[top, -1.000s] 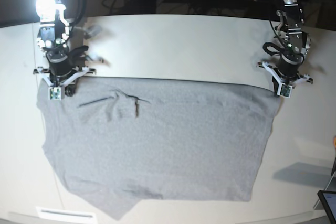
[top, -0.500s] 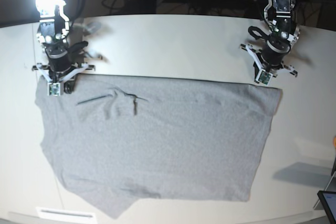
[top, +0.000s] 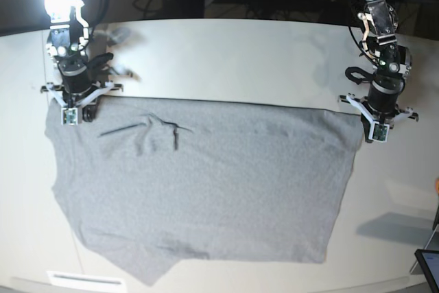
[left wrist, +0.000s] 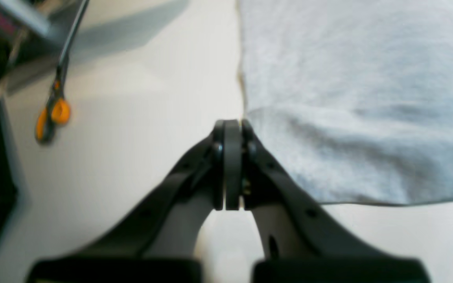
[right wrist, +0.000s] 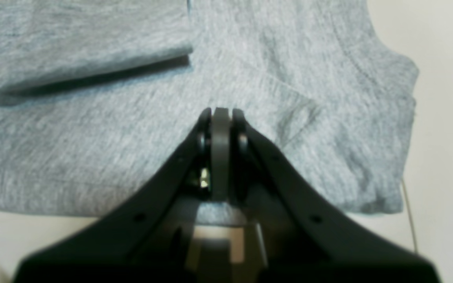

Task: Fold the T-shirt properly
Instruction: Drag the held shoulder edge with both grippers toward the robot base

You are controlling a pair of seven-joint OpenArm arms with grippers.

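Swinging back out from its inward position of half a second ago, the left gripper (top: 378,128) is now seen closed and empty just beside the T-shirt (top: 206,190), at its far right corner. The right gripper (top: 70,116) stays closed over the far left corner; whether cloth is pinched cannot be told. The T-shirt lies flat on the table (top: 226,53), plain side up, long axis left to right. Folding is judged barely begun.

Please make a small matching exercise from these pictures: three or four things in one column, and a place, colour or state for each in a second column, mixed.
Things:
1. T-shirt
2. left claw
3. right claw
4. scissors

Descriptions:
A. orange handles
B. shut, over a grey corner with a flap
C. grey, spread on the table
D. shut, at the cloth's edge, over bare table

Pairs: 1-C, 2-D, 3-B, 4-A
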